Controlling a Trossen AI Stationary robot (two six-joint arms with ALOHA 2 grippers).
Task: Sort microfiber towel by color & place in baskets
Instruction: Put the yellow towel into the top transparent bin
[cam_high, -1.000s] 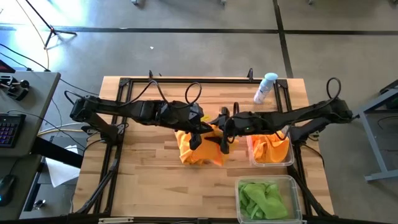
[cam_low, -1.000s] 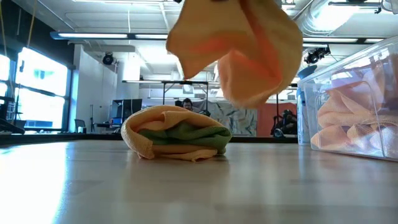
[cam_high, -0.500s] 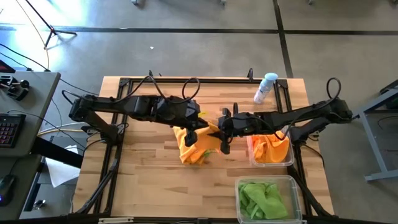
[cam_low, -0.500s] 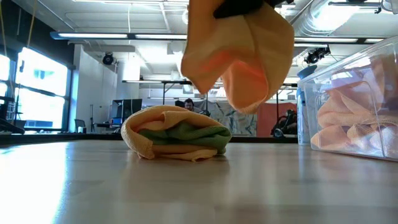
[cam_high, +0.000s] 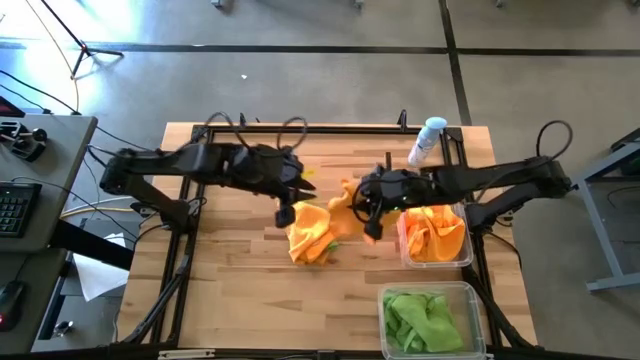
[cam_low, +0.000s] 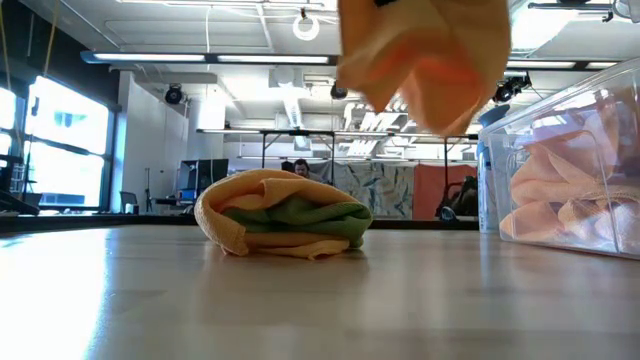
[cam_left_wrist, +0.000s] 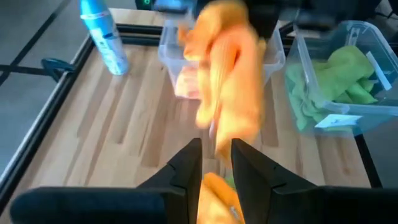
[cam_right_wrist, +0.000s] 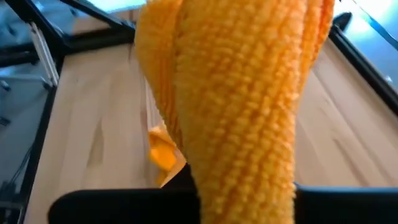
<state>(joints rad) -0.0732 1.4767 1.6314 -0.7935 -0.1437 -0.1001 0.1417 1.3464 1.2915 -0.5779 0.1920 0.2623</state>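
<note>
Right gripper hangs above the middle of the bench, its fingers clamped on an orange cloth that dangles clear of the wood — in the low view the cloth hangs well above the tabletop, and in the right wrist view it fills the frame as it droops from the gripper. Left gripper is just to the left of it, at the upper edge of the pile; its fingers are parted with a narrow gap and grip nothing.

Beneath and between the two grippers lies the pile of remaining cloths, orange wrapped around a lime green one, resting on the wood near the bench's centre. Just beside the right gripper, along the bench's right edge, stands a clear basket holding orange cloths. At the near right corner a second clear basket holds lime green cloths — the two tubs stand close together, one behind the other. A spray bottle stands toward the far right corner.
</note>
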